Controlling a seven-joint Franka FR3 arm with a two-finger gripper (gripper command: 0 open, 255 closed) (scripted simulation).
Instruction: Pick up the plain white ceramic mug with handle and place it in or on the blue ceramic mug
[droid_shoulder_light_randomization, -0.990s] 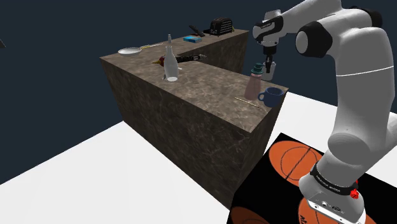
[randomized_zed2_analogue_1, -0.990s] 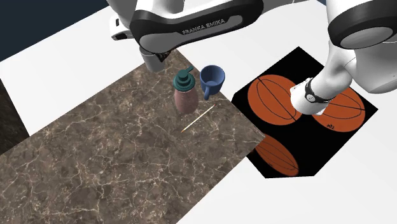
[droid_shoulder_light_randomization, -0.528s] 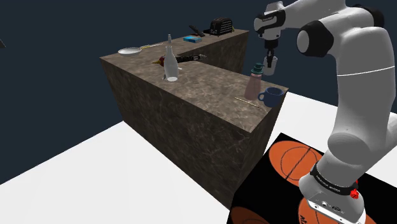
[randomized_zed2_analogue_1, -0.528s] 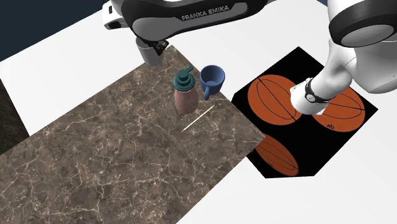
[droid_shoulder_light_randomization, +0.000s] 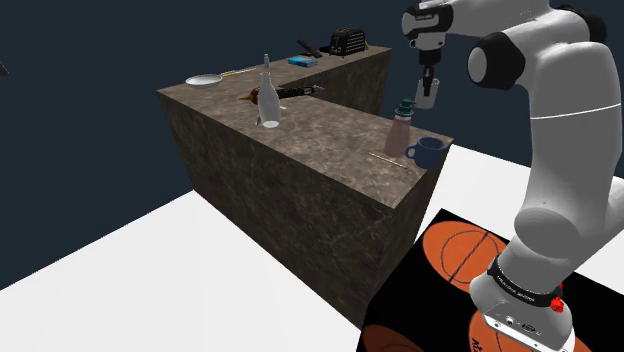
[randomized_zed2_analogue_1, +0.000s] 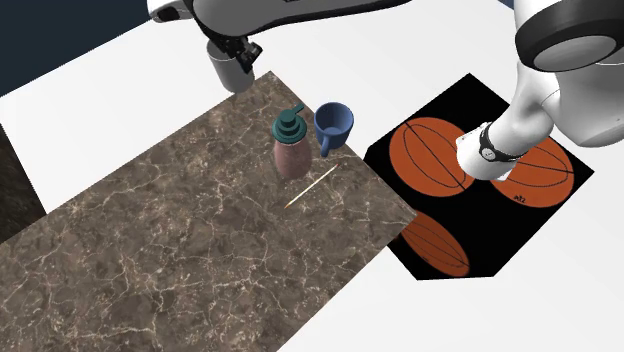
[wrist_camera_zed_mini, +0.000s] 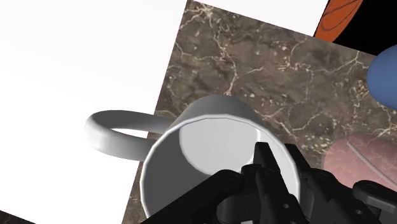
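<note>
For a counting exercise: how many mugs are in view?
2. The plain white handled mug is clasped in the tool over the brown marbled counter's edge; the blue mug stands at its corner beside the pink bottle.

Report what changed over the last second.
The hand, shut on the white mug, carried it higher above the counter. The blue mug, the pump bottle and the thin stick stayed where they were.
</note>
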